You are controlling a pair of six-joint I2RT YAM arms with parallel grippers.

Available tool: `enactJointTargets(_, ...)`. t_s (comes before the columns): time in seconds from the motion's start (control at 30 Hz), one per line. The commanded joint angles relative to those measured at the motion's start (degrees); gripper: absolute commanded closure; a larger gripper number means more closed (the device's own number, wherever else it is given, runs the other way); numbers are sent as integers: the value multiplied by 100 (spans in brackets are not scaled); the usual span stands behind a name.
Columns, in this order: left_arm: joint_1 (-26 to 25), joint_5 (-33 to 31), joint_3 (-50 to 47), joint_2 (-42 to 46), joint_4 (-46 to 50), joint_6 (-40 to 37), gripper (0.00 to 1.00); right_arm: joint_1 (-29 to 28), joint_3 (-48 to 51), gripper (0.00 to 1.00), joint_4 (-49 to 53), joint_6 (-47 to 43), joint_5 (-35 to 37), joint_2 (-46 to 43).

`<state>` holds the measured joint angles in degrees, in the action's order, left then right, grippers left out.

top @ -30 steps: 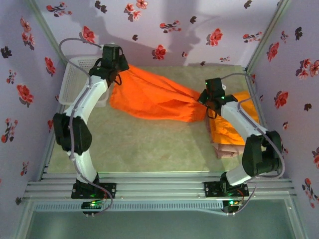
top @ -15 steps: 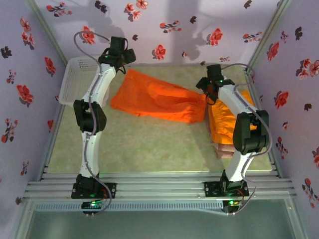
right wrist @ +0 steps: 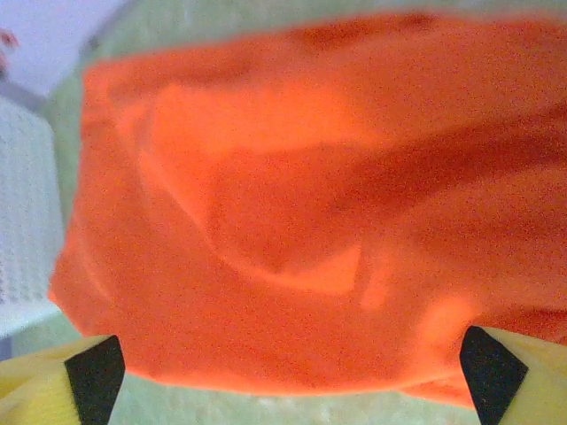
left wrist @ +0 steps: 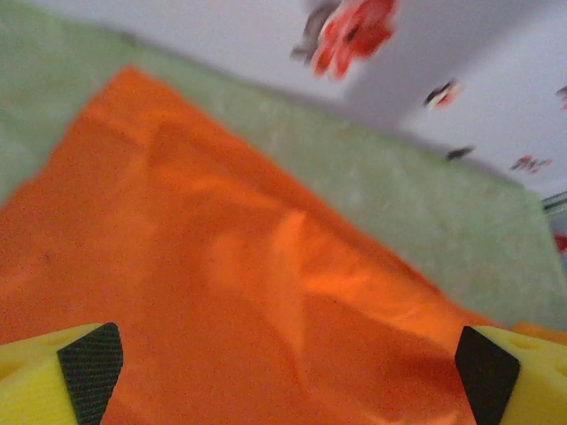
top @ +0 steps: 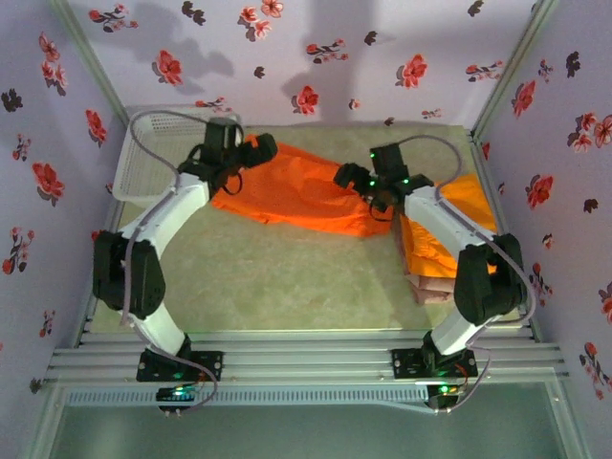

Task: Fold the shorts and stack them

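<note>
One pair of bright orange shorts (top: pixel 296 191) lies spread across the far middle of the table (top: pixel 277 277), its long side running left to right. It looks laid out this way so it can be flattened and folded before joining the pile. That pile sits at the right side: folded orange shorts (top: pixel 432 244) resting on pink-beige shorts (top: pixel 432 290), whose near edge shows from under them. The white mesh basket (top: pixel 139 163) stands at the far left, just beside the spread cloth. The left gripper (left wrist: pixel 283 376) hangs over the far-left corner of the spread shorts and the right gripper (right wrist: pixel 288 376) over their right end, so the two flank the garment, probably to work both ends together. Both have their fingers standing wide apart and hold nothing. In each wrist view the black pads (left wrist: pixel 89 359) sit at the bottom corners with orange fabric stretching away beneath and beyond them, none of it pinched; whether any pad touches the cloth cannot be told.
</note>
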<state>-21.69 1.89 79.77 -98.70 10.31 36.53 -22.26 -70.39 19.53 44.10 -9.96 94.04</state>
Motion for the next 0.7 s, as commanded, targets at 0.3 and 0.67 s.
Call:
enactJointTargets(0.3,-113,-8,-999,-1381,-1704,427,1,-22,297,1,83,-187,138,992)
enactJointTargets(0.67,-181,-491,-2197,-840,-1710,713,1,-18,230,1,406,-534,73,1161)
